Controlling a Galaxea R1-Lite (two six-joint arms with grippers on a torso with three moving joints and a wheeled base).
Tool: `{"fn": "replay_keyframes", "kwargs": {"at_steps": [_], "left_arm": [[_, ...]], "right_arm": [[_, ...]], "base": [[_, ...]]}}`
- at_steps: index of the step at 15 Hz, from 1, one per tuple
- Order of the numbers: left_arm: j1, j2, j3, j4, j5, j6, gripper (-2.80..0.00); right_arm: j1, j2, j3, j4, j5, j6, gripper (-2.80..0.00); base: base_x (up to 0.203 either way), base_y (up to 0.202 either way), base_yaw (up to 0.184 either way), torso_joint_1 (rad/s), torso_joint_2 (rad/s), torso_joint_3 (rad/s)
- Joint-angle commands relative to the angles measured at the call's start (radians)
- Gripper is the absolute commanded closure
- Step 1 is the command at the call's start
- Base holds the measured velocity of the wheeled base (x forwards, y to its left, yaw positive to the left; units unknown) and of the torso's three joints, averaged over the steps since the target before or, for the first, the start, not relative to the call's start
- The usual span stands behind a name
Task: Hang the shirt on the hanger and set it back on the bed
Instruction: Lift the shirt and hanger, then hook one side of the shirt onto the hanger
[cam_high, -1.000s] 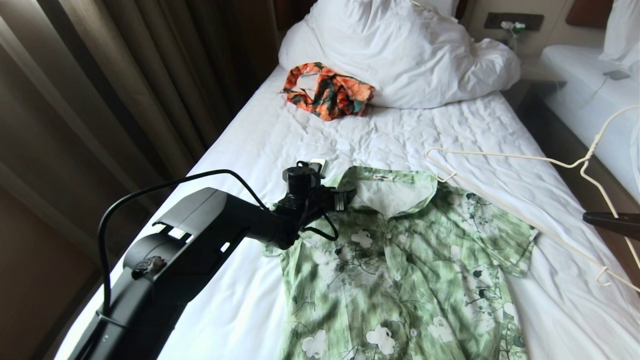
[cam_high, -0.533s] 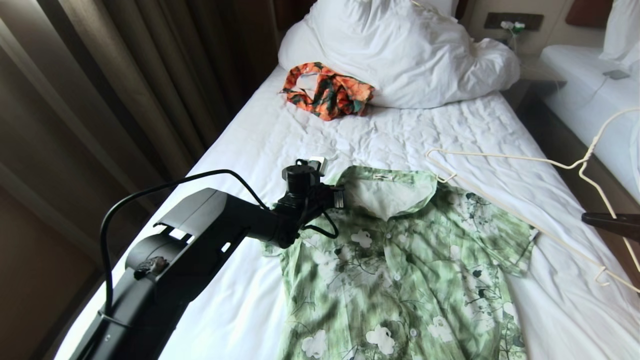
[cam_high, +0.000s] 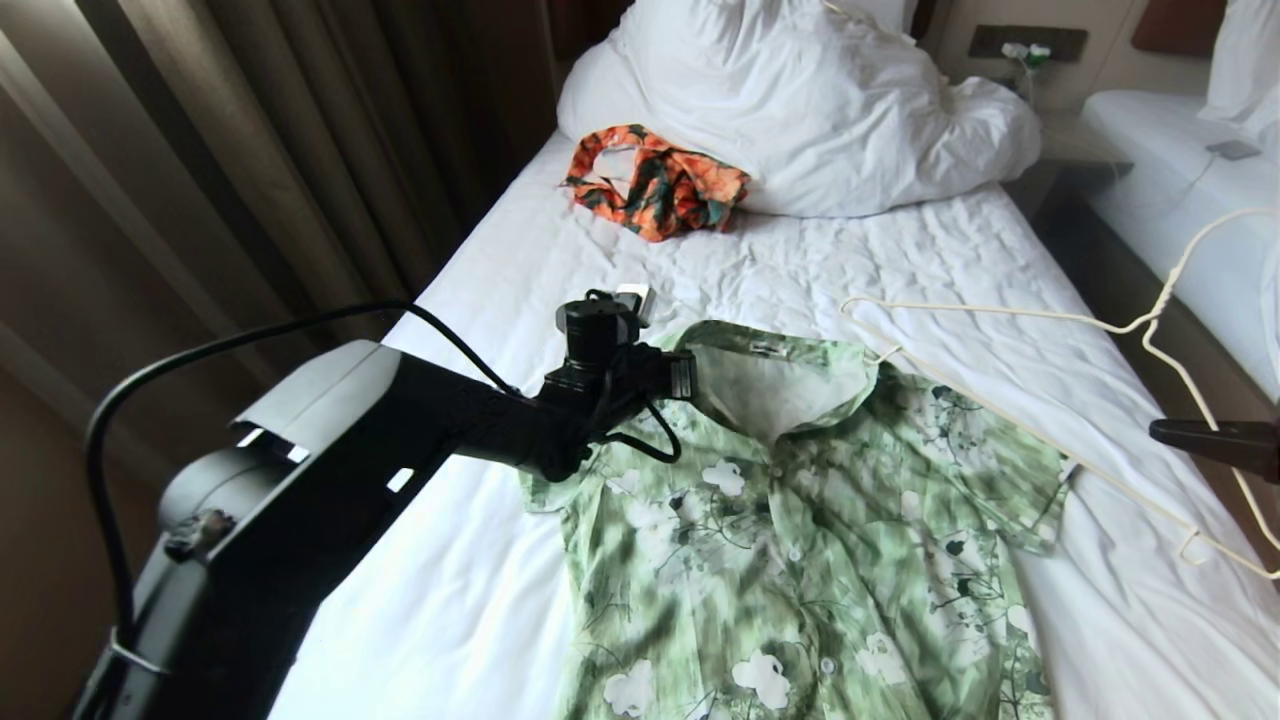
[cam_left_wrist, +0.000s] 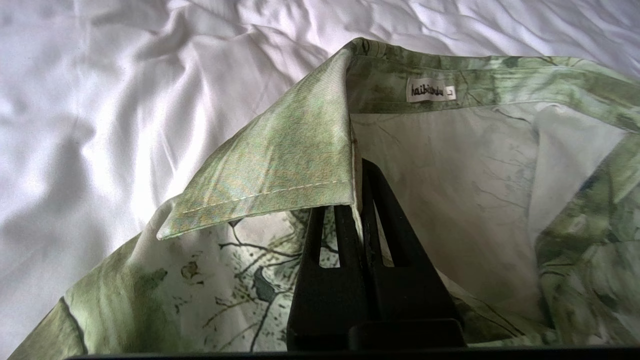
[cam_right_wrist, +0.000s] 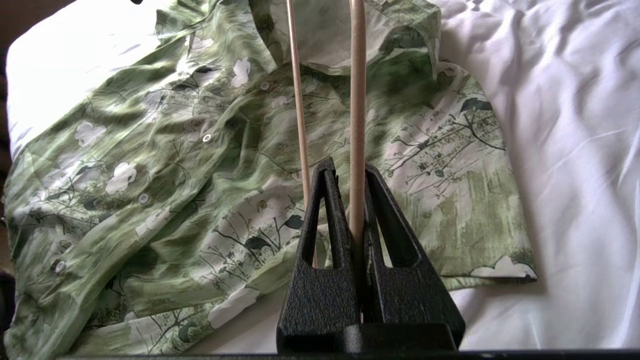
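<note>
Pinching the collar edge of the shirt (cam_left_wrist: 280, 170), the left end effector (cam_left_wrist: 357, 200) is clamped tight on the fabric. The right end effector (cam_right_wrist: 350, 220) grips the hanger (cam_high: 1010, 312) by one wire, holding it beside the shirt's shoulder. The shirt lies flat on the bed (cam_high: 560, 270); threading and setting down remain.

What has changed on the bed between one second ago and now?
The left tool closed on the collar of the shirt and lifted it a little; a second ago it was open beside the collar. The right tool stayed clamped on the hanger, whose end drifted slightly toward the collar. The orange garment and the bed are unchanged.
</note>
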Motion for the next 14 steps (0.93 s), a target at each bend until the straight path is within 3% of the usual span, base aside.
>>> {"fn": "replay_keyframes", "kwargs": {"at_steps": [1, 4, 9, 14], "left_arm": [[-0.024, -0.132, 0.074, 0.021, 0.005, -0.001, 0.00], [-0.058, -0.258, 0.155, 0.077, 0.046, -0.001, 0.00], [-0.106, -0.390, 0.214, 0.176, 0.119, -0.001, 0.00], [-0.164, -0.494, 0.268, 0.219, 0.140, 0.001, 0.00]], "right_arm": [[0.035, -0.018, -0.007, 0.000, 0.003, 0.041, 0.00], [0.099, -0.065, -0.006, -0.004, -0.011, 0.189, 0.00], [0.220, -0.110, 0.051, -0.012, -0.105, 0.174, 0.00], [0.263, -0.155, 0.113, -0.012, -0.113, 0.167, 0.00]], "base": [[0.000, 0.000, 0.000, 0.000, 0.00, 0.000], [0.000, 0.000, 0.000, 0.000, 0.00, 0.000], [0.000, 0.000, 0.000, 0.000, 0.00, 0.000], [0.000, 0.000, 0.000, 0.000, 0.00, 0.000]]}}
